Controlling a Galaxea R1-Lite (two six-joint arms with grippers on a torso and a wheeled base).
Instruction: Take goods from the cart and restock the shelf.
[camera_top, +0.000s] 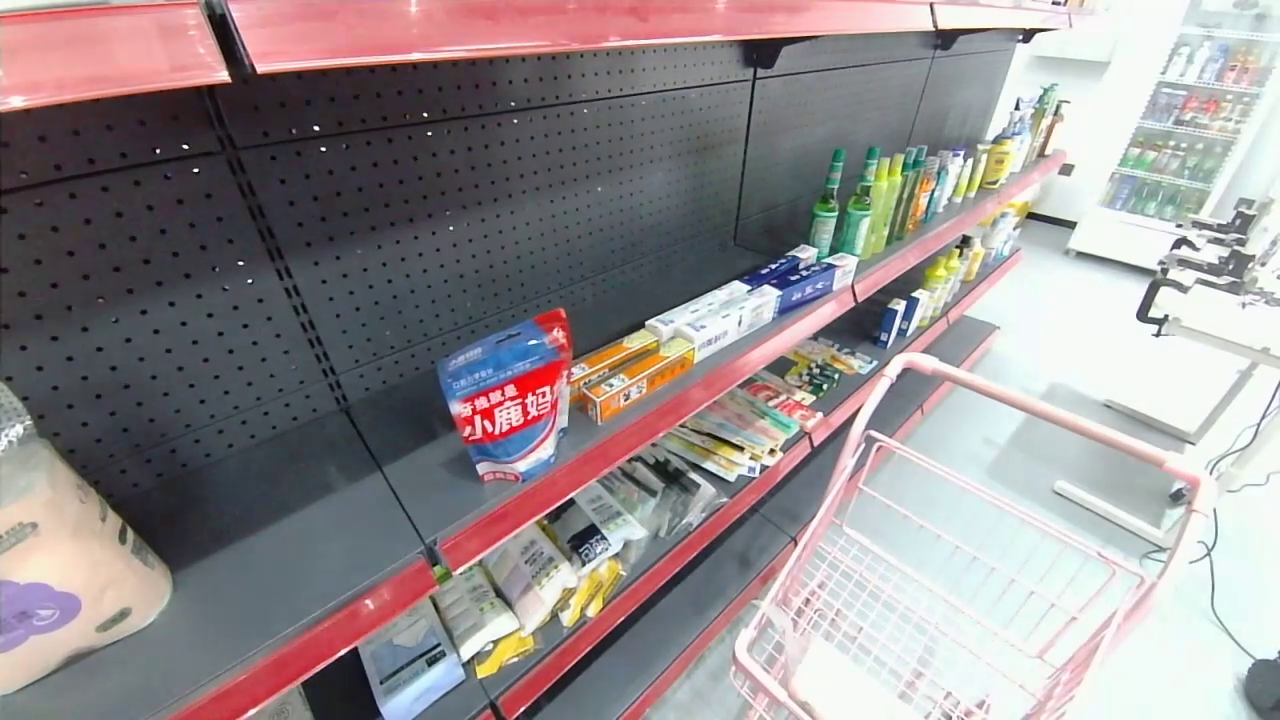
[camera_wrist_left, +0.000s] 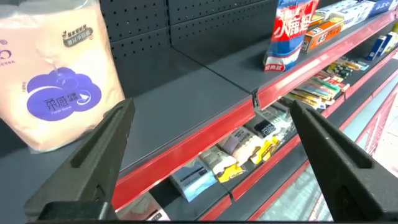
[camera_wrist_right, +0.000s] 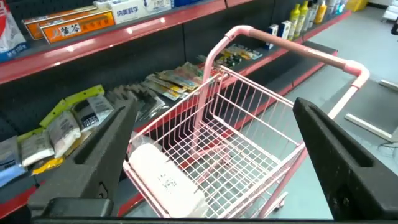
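Left end effector (camera_wrist_left: 211, 106), right end effector (camera_wrist_right: 216, 104) apart; white pack (camera_wrist_right: 165, 180) in cart (camera_wrist_right: 292, 45) partly hidden.

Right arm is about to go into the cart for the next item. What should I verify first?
1. Right tool open, empty: ok.
2. Left tool open, empty: ok.
3. White pack lying in the cart, nothing on top of it: ok.
4. Bare shelf space between toilet paper pack and pouch: ok.
5. Pack fits the right tool's opening: cannot tell.
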